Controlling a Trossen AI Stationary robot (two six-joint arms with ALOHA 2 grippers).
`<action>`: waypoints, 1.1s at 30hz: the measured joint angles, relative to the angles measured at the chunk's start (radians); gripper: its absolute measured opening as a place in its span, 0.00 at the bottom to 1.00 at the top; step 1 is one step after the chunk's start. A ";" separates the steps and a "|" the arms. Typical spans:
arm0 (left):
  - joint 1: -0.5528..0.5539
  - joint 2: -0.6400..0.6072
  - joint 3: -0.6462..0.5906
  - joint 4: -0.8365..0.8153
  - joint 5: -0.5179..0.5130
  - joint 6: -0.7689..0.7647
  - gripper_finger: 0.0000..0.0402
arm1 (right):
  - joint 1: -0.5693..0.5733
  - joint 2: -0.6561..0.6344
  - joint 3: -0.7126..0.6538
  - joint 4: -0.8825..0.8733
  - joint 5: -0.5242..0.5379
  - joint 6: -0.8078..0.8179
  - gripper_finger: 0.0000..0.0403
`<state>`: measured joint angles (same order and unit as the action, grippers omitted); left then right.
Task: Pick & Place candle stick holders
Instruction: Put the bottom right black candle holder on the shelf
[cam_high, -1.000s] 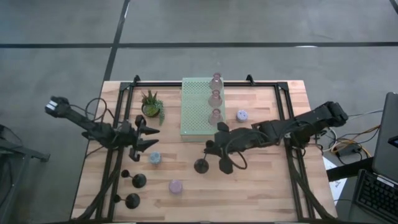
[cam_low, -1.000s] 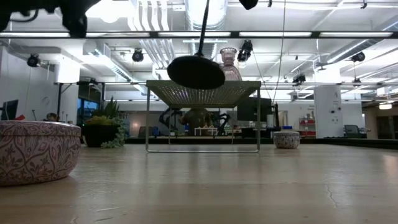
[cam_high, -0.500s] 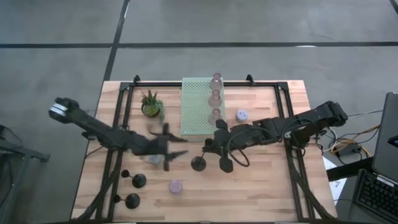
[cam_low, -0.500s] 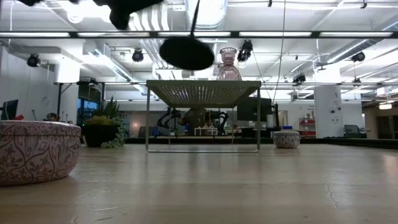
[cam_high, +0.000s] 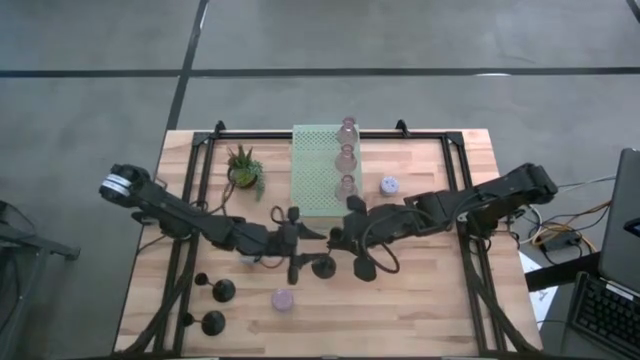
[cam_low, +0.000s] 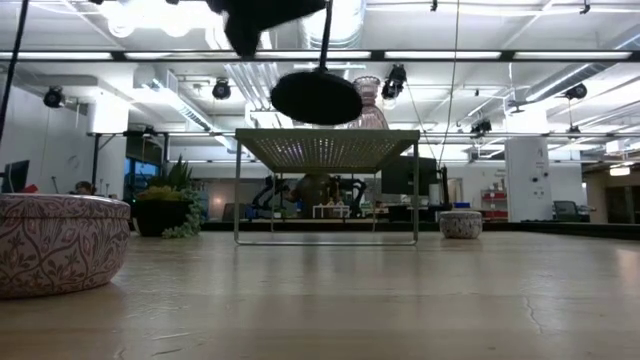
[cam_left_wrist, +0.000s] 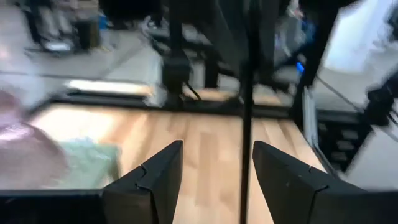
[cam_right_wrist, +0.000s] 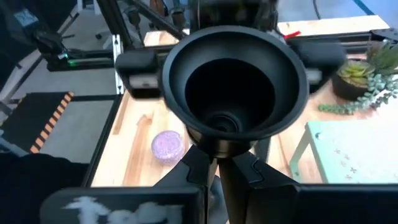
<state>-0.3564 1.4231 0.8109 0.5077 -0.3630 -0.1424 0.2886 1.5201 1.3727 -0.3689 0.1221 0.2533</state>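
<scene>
My right gripper (cam_high: 343, 237) (cam_right_wrist: 219, 164) is shut on a black candle stick holder (cam_high: 322, 265), held above the table's middle. Its round end (cam_low: 315, 97) hangs in the air. My left gripper (cam_high: 303, 245) (cam_left_wrist: 217, 149) is open. Its fingers stand on either side of the holder's thin stem (cam_left_wrist: 246, 93); I cannot tell whether they touch it. Three pink glass holders (cam_high: 346, 156) stand on the pale green board (cam_high: 312, 170). Two black holders (cam_high: 218, 305) are at the near left. Pastel holders rest on the table (cam_high: 389, 185) (cam_high: 283, 298). My right gripper pinches the black holder's thin stem (cam_right_wrist: 217, 153) between its two fingers, right beside the funnel-shaped end (cam_right_wrist: 236, 74). The fingers come roughly level from the table's right. The holder is lifted clear of the table, its stem near upright (cam_low: 325, 40).
A small potted plant (cam_high: 243, 168) stands left of the board. In the low view a patterned holder (cam_low: 55, 240) sits close at the left and another (cam_low: 460, 222) farther off at the right. Black frame rails (cam_high: 190, 200) run along both table sides.
My left gripper has swept from the table's left side toward the right, up to the black holder held by my right gripper, and has stayed open. My right gripper has kept its hold and raised the holder slightly.
</scene>
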 joint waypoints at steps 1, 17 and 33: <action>0.001 0.007 0.001 -0.005 0.019 0.002 0.50 | 0.000 0.001 -0.001 -0.004 0.000 -0.001 0.03; 0.007 0.037 0.019 0.068 0.066 -0.045 0.50 | -0.001 0.043 -0.002 0.010 0.009 -0.030 0.03; 0.016 0.040 0.020 0.067 0.063 -0.036 0.23 | -0.001 0.045 -0.002 0.044 0.008 -0.044 0.03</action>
<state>-0.3408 1.4628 0.8307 0.5751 -0.3004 -0.1781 0.2878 1.5646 1.3705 -0.3244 0.1303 0.2092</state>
